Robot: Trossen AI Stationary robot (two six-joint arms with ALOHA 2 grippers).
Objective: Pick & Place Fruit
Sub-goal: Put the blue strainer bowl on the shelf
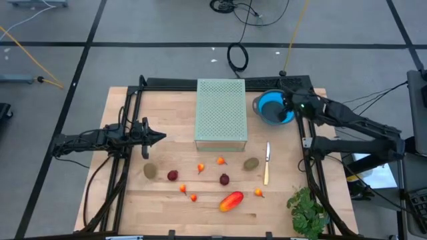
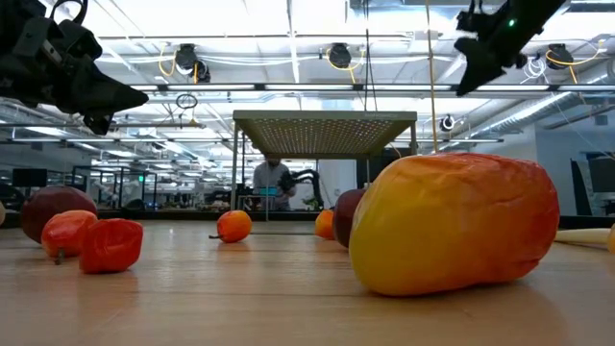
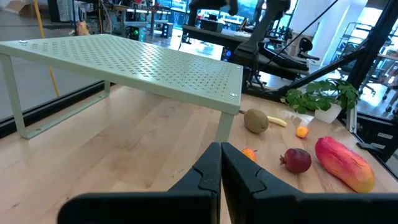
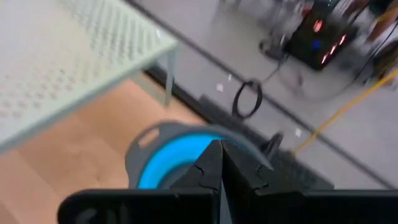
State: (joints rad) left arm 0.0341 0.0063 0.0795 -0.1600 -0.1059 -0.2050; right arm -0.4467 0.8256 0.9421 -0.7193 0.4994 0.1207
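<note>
Nothing has been picked up yet, as far as I can see: every piece of fruit lies loose on the table [image 1: 133,200], and the blue bowl [image 1: 273,108] looks to hold nothing. The left tool [image 1: 160,137] hangs with its fingers pressed together and empty, above the table; the nearest pieces, a brown kiwi [image 1: 150,171] and a dark-red ball [image 1: 173,175], lie just past and below its tip. The mango [image 1: 231,201], the second kiwi [image 1: 251,163], the other dark-red ball [image 1: 224,179] and the small orange-red fruits [image 1: 201,168] lie farther out from it, in front of the green perforated rack [image 1: 221,110]. The right tool [image 1: 288,101] is also closed on nothing, directly over the bowl's rim, well apart from all the fruit. By my judgement the whole job remains
</note>
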